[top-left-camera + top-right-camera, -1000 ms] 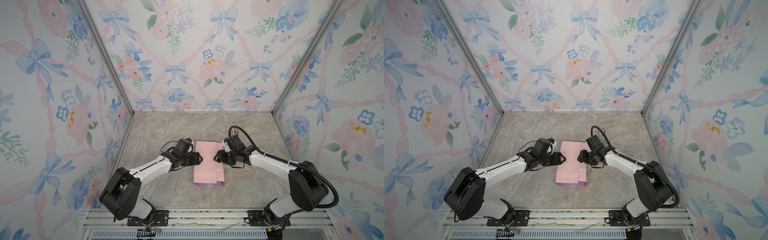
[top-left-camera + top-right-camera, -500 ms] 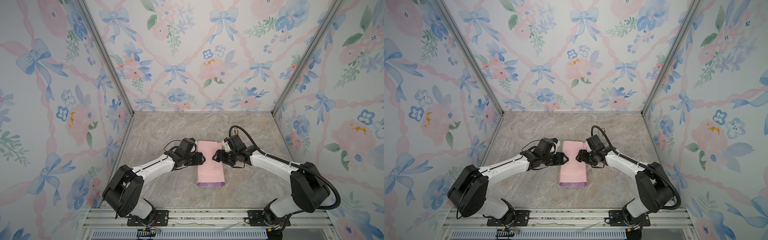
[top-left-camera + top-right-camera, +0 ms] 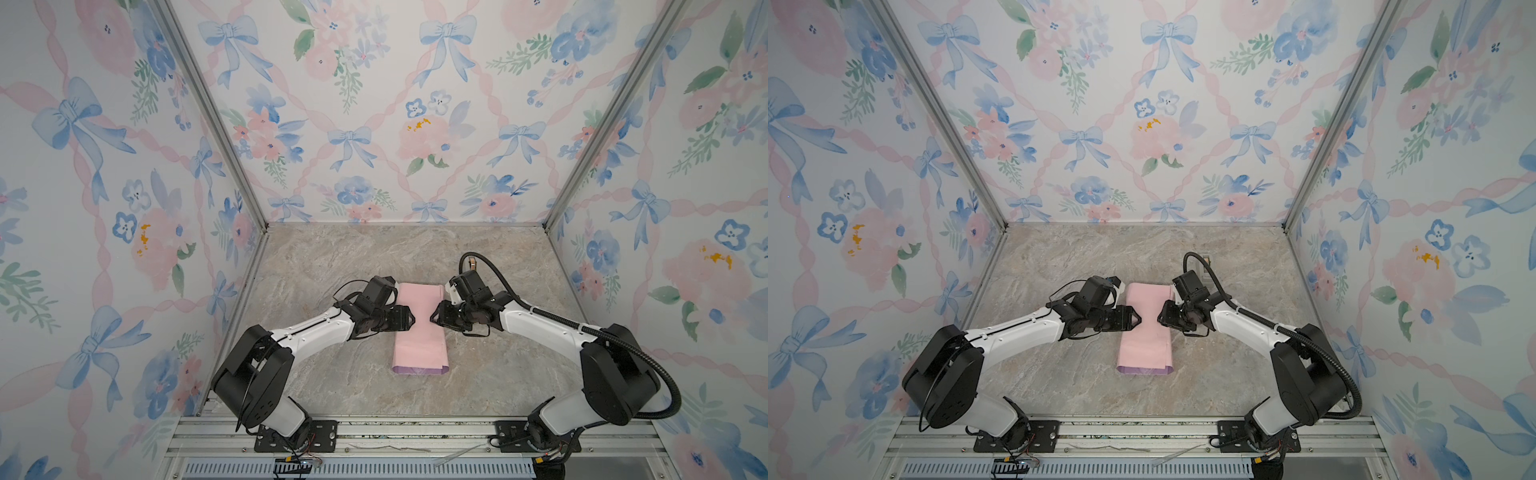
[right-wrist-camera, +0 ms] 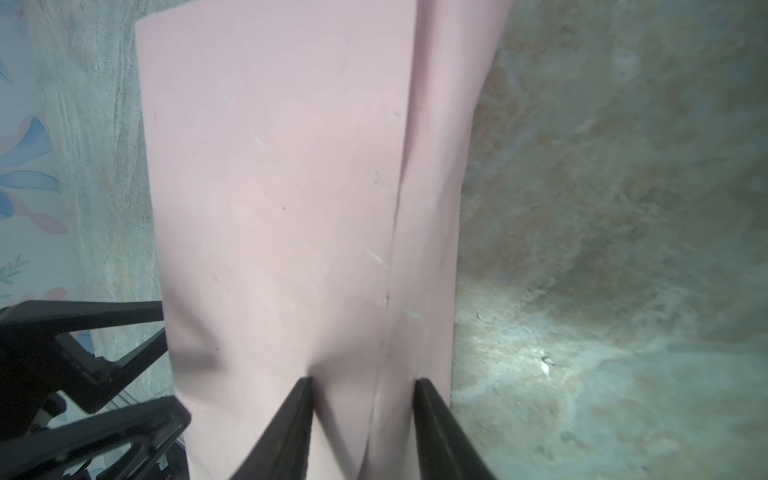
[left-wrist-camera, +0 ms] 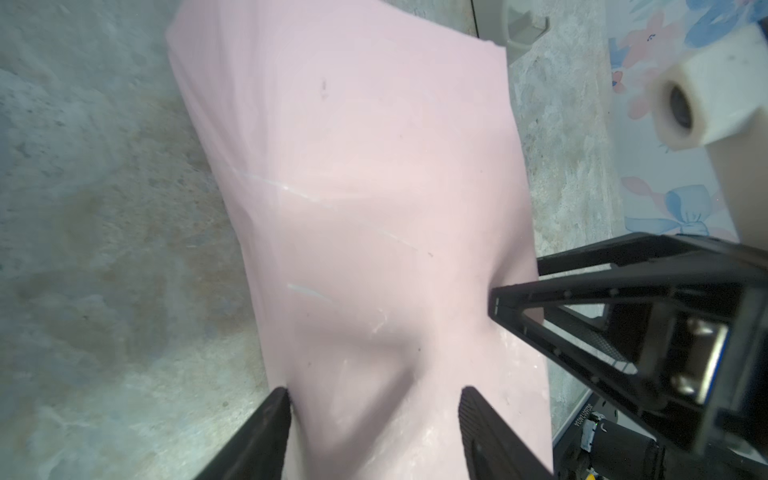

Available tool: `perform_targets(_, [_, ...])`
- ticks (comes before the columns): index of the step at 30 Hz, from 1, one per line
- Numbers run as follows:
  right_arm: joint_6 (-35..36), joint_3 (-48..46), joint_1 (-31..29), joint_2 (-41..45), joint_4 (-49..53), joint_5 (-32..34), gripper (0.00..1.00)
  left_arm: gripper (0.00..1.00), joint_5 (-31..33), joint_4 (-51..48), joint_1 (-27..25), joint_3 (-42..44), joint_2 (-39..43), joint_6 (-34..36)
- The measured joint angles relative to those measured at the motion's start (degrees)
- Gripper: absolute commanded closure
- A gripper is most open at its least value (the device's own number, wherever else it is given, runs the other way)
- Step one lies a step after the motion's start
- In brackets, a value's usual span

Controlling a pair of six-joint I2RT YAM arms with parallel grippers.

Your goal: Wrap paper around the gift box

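Tiny print (image 5: 584,415) on the right arm (image 3: 540,328) is unreadable. Both arms stretch low, inward; left end effector (image 3: 411,319) and right end effector (image 3: 432,316), jaws parted, dent the paper (image 3: 419,349).

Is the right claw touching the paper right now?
Touching. The right wrist view shows the right claw's fingertips pressed into the pink paper, which dimples around them.

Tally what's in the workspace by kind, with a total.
paper, pink, folded: 1
left end effector, right end effector: 2
small beige object: 1
gift box: 0 in view
Total: 4
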State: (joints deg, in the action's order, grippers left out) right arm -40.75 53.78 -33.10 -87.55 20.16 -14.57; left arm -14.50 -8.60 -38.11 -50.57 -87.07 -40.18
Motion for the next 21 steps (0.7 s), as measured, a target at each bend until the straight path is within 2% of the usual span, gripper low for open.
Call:
perform_targets(3, [0.0,0.0,0.0,0.0,0.0,0.0,0.61,0.33,0.5,0.0,0.6,0.2,0.0,-0.2])
perform_targets(5, [-0.1,0.0,0.0,0.0,0.0,0.0,0.56,0.35,0.7,0.1,1.0,0.6,0.0,-0.6])
perform_targets(11, [-0.4,0.0,0.0,0.4,1.3,0.2,0.3,0.43,1.2,0.2,1.3,1.7,0.0,-1.4])
perform_targets(15, [-0.8,0.0,0.7,3.8,4.2,0.3,0.26,0.45,1.2,0.2,1.3,1.7,0.0,-1.5])
perform_targets(21, [-0.9,0.1,0.8,5.9,6.3,0.5,0.25,0.46,1.2,0.2,1.2,1.7,0.0,-1.7])
